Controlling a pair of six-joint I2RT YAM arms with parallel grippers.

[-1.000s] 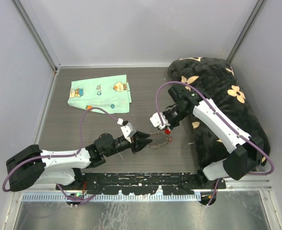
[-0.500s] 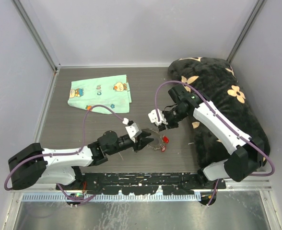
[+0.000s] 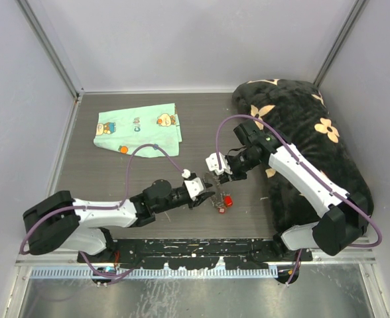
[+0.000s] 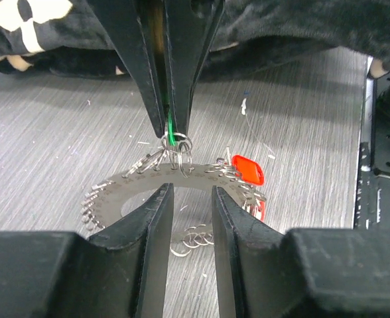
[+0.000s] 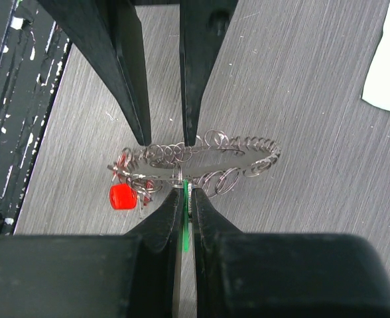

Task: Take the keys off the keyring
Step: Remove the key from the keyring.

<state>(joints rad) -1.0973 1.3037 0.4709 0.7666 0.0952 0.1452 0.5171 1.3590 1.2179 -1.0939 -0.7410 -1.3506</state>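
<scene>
The keyring [image 3: 216, 199], a flat silver loop fringed with small split rings, is held above the table between both grippers; it also shows in the left wrist view [image 4: 109, 197] and the right wrist view [image 5: 215, 161]. A red-headed key [image 3: 228, 200] hangs on its rim [image 4: 248, 170] [image 5: 122, 197]. My right gripper [image 3: 221, 175] [image 5: 185, 195] is shut on a thin green key [image 5: 184, 222] at the ring's rim. My left gripper [image 3: 206, 196] [image 4: 188, 192] is open, with its tips over the opposite rim of the ring. Other keys are too small to tell apart.
A mint-green cartoon-print cloth [image 3: 138, 129] lies at the back left, with a small orange piece [image 3: 123, 150] at its near edge. A black flowered blanket [image 3: 301, 132] fills the right side. The black base rail [image 3: 195, 248] runs along the near edge.
My left gripper has reached further right, onto the keyring. The ring and red key have shifted toward the near edge. My right gripper has barely moved.
</scene>
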